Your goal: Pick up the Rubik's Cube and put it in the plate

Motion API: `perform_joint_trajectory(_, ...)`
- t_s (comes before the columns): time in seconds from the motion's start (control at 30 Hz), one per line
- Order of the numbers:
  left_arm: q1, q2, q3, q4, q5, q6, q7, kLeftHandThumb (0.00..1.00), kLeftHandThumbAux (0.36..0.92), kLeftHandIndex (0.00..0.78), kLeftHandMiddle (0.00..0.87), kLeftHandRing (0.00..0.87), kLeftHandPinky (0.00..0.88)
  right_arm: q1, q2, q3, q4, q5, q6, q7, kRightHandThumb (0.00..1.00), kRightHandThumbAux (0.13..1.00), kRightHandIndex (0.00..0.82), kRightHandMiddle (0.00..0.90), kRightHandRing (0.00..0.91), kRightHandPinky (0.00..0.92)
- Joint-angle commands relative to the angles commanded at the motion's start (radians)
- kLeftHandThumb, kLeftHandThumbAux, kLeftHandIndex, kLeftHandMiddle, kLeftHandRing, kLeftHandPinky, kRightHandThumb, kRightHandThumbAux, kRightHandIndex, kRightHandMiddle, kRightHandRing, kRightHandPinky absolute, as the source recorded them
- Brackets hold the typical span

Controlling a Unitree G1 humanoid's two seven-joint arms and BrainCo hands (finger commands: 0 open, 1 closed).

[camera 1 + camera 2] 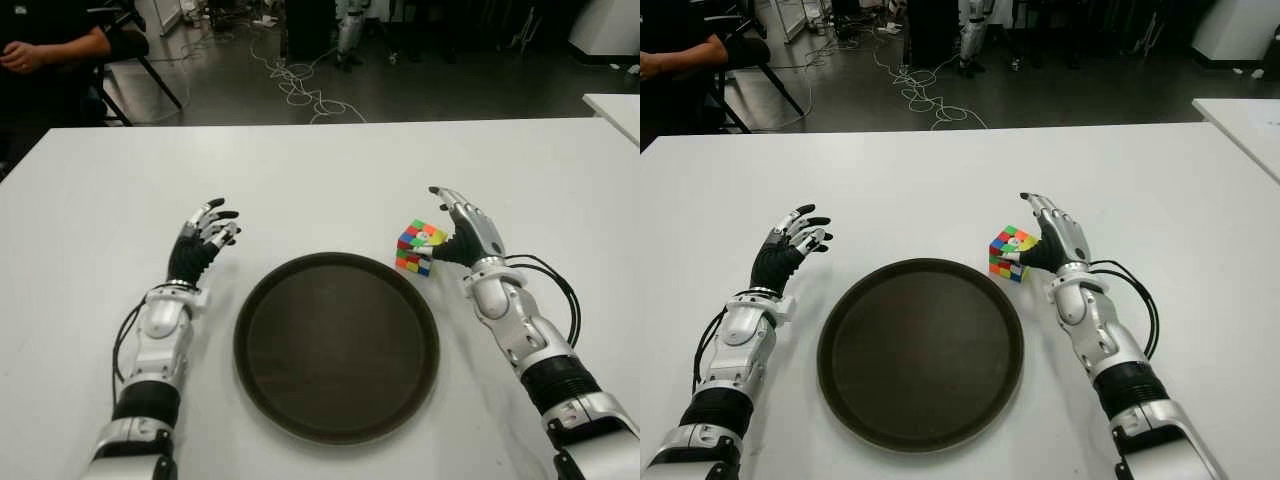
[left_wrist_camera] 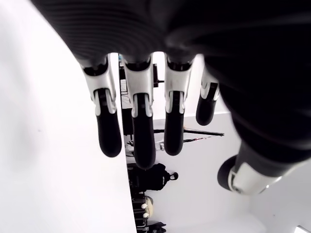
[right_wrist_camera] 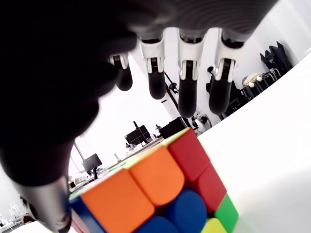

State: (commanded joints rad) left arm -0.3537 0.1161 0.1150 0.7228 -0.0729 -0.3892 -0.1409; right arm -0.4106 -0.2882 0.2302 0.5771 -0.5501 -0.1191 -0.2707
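The Rubik's Cube stands on the white table, just off the far right rim of the round dark plate. My right hand is right beside the cube on its right side. In the right wrist view the cube fills the space under the palm. The fingers stretch straight out above it and the thumb is close to its side. The hand is open and does not clasp the cube. My left hand shows left of the plate, fingers spread and holding nothing.
A seated person is beyond the table's far left corner. Cables trail over the floor behind the table. A second white table begins at the far right.
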Motion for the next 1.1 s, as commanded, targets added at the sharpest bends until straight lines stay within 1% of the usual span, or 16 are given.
perform_joint_trajectory(0.23,-0.001,0.002,-0.001,0.003,-0.003,-0.001,-0.005,0.620,0.630,0.169,0.290,0.332,0.359,-0.002,-0.001,0.006,0.003,-0.003,0.001,0.006,0.000,0.752,0.098,0.155,0.205,0.260)
perform_joint_trajectory(0.4,-0.003,0.001,0.002,0.009,-0.009,-0.008,-0.013,0.622,0.623,0.168,0.293,0.339,0.371,0.004,0.009,0.021,0.030,-0.010,-0.024,-0.010,0.000,0.749,0.099,0.153,0.201,0.259)
perform_joint_trajectory(0.5,-0.004,0.000,0.003,0.014,-0.010,-0.013,-0.013,0.625,0.623,0.167,0.289,0.336,0.365,0.010,0.019,0.037,0.051,-0.015,-0.048,-0.018,0.000,0.756,0.106,0.169,0.215,0.273)
perform_joint_trajectory(0.7,-0.003,-0.001,0.002,0.009,-0.004,-0.013,-0.003,0.623,0.625,0.172,0.292,0.340,0.374,0.002,0.024,0.061,0.089,-0.009,-0.080,0.004,0.000,0.755,0.112,0.188,0.238,0.283)
perform_joint_trajectory(0.8,-0.002,0.000,0.000,0.008,-0.002,-0.014,-0.003,0.622,0.624,0.173,0.294,0.346,0.382,0.004,0.023,0.065,0.086,-0.007,-0.087,0.012,0.000,0.746,0.114,0.196,0.247,0.279)
perform_joint_trajectory(1.0,0.002,-0.004,0.002,-0.001,-0.006,-0.010,-0.001,0.626,0.623,0.180,0.294,0.336,0.375,0.005,0.023,0.075,0.087,-0.011,-0.083,0.033,0.000,0.745,0.116,0.179,0.219,0.238)
perform_joint_trajectory(1.1,0.004,-0.002,0.000,-0.008,-0.003,-0.005,0.001,0.626,0.623,0.176,0.293,0.340,0.379,-0.008,0.027,0.081,0.122,-0.014,-0.075,0.036,0.000,0.744,0.112,0.167,0.205,0.228)
